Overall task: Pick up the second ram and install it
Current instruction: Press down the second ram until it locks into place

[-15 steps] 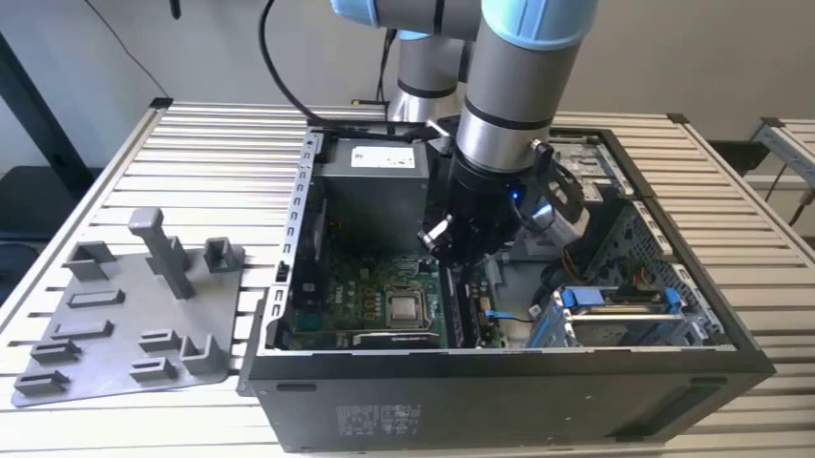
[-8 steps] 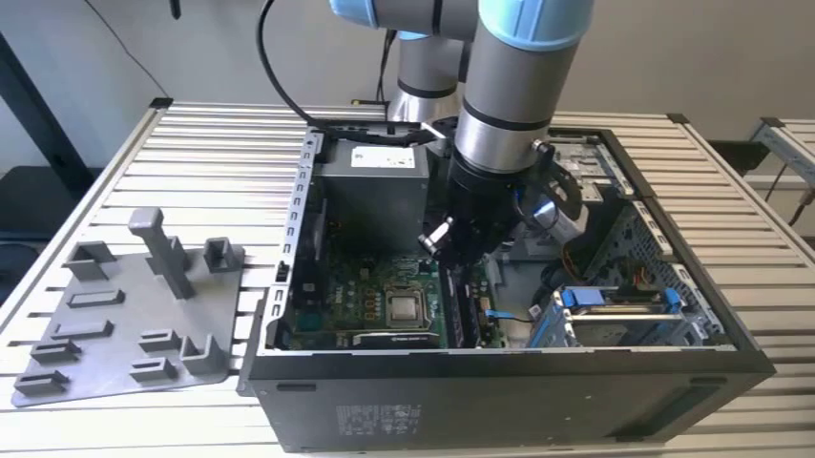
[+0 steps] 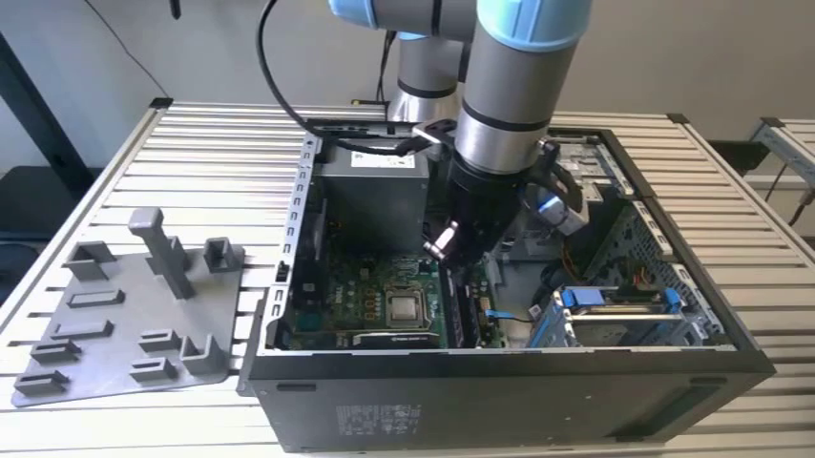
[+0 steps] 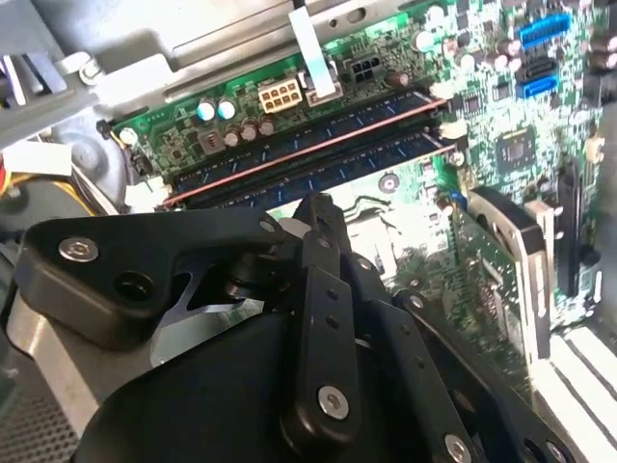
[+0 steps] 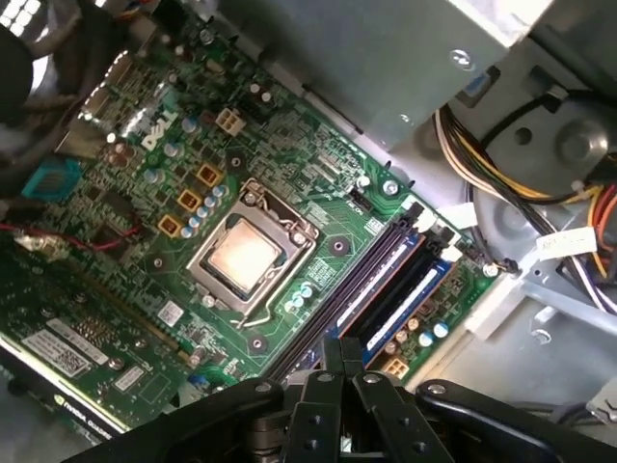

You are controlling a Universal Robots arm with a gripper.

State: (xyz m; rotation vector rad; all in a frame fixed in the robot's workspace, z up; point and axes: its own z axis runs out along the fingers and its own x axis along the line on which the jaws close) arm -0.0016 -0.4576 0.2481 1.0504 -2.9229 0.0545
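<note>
The ram point(image 4: 328, 166) appears to sit already in a slot on the motherboard point(image 3: 342, 303). In the second wrist view two dark blue sticks lie side by side in neighbouring slots, and the one nearer the fingertips is probably the second. Whether its end clips are latched I cannot tell from this angle.

Its long axis runs along the slot bank. In the exterior view that bank lies just to the exterior view's right of the CPU socket point(image 3: 407, 307), slightly below the centre of the frame, running from near to far.

The gripper point(image 4: 318, 207) hangs straight over the sticks, its tip close above the nearer one, about midway along its length. The fingers are drawn together and nothing is held between them.

In the exterior view the arm reaches down into the open case point(image 3: 510, 382). The grey tray point(image 3: 128, 315) lies outside it at lower left.
</note>
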